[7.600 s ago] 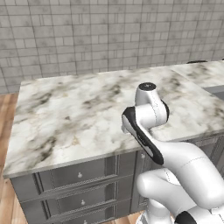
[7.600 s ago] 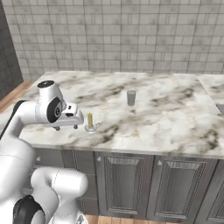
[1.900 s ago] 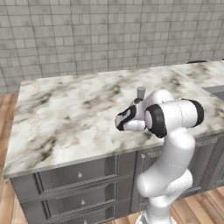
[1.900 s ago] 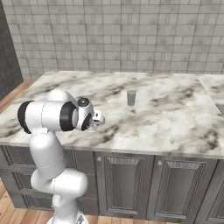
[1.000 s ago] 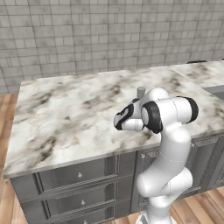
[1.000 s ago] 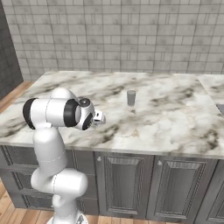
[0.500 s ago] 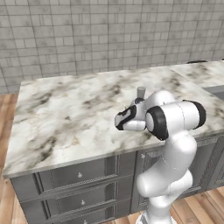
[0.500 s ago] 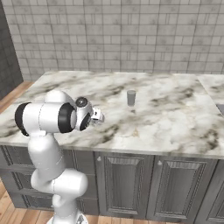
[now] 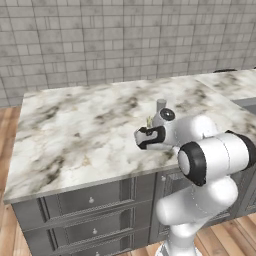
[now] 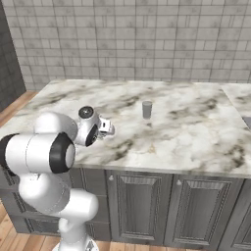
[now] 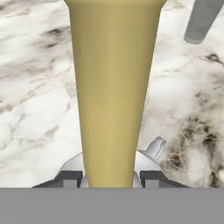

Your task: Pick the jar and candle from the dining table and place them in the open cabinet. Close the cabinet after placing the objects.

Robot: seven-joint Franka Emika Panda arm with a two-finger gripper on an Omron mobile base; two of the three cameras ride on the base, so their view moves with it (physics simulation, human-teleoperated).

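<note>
Pincer (image 11: 111, 177) clamped on the yellow candle (image 11: 113, 87) mid frame, grey jar (image 11: 202, 19) upper right, marble bench (image 11: 35, 96) below

The white arm rose from its base, bent sharply at a dark-banded elbow joint, and reached forward with the wrist held roughly level over the near part of the desk (image 9: 60, 130). The tool (image 11: 111, 178) sat at the end of that wrist, and in the right base view the tool (image 10: 109, 129) pointed away from the elbow, ahead of the round dark wrist cap. Its two dark fingertips (image 11: 69, 177) stood on either side of the candle (image 11: 113, 87), pressed against its shaft, which ran straight out from between them.
</note>
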